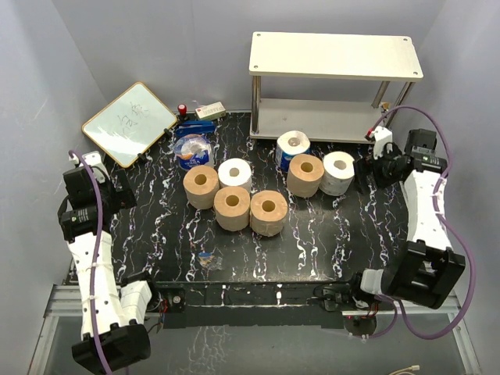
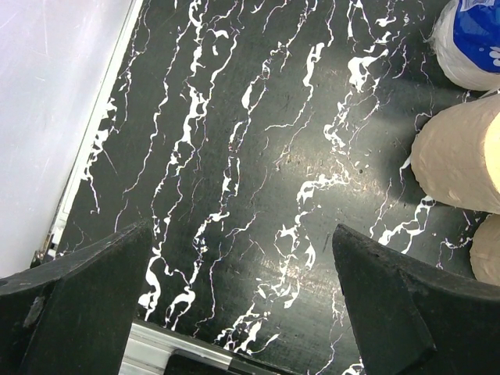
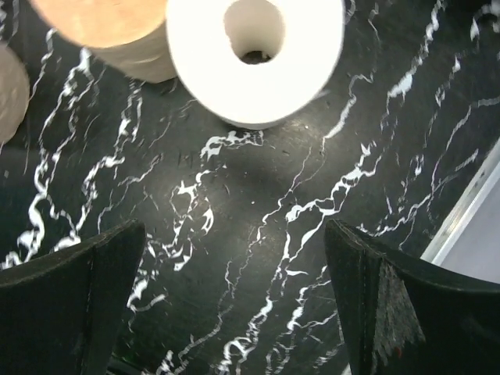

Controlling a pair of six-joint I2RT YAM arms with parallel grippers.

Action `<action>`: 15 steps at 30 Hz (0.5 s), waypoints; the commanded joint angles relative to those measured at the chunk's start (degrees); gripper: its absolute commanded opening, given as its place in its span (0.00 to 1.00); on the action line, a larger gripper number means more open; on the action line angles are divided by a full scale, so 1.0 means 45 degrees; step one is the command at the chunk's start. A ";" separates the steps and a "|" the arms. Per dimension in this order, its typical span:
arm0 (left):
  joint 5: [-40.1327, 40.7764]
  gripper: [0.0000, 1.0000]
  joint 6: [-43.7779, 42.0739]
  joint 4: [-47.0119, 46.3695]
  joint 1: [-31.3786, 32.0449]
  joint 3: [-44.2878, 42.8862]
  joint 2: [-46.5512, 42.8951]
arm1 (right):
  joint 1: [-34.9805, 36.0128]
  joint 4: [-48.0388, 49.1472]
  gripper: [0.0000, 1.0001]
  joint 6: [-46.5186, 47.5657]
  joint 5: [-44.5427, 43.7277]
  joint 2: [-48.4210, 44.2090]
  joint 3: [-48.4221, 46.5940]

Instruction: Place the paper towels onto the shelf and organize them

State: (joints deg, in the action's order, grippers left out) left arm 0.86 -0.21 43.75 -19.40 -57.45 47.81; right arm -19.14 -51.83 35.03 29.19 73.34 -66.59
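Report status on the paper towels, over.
Left claw open, right claw open, both empty. Eight paper towels on table, none on shelf. Whiteboard off left, not blocking.

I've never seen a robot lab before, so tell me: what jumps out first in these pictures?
Eight paper towel rolls cluster at the middle of a black, white-veined table, four tan, the rest white or blue-wrapped. Behind them, far right, a cream two-tier shelf stands bare, and an angled whiteboard lies at far left.
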 commanded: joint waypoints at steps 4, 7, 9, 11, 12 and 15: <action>-0.0057 0.98 -0.0089 0.0064 -0.0045 -0.0183 -0.0025 | 0.2499 -0.1412 0.98 0.3139 -0.1215 0.1477 -0.2911; -0.0104 0.98 -0.0109 0.0072 -0.0045 -0.0190 -0.0087 | 0.4169 -0.1149 0.96 0.2891 -0.2543 0.2226 -0.2826; -0.0186 0.98 -0.0136 0.0064 -0.0047 -0.0202 -0.0105 | 0.4710 -0.0600 0.91 0.2746 -0.2650 0.2505 -0.2756; -0.0285 0.98 -0.0149 0.0066 -0.0045 -0.0202 -0.0190 | 0.4778 -0.0025 0.90 0.2478 -0.2714 0.2841 -0.2763; -0.0306 0.98 -0.0149 0.0064 -0.0055 -0.0202 -0.0253 | 0.4779 0.0046 0.88 0.2506 -0.2651 0.3016 -0.2837; -0.0255 0.98 -0.0139 0.0064 -0.0043 -0.0201 -0.0379 | 0.4781 0.0360 0.86 0.2583 -0.2728 0.3469 -0.2965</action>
State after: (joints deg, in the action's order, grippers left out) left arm 0.45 -0.45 43.75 -19.40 -57.43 47.75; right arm 2.96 -54.85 46.39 19.59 88.14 -78.48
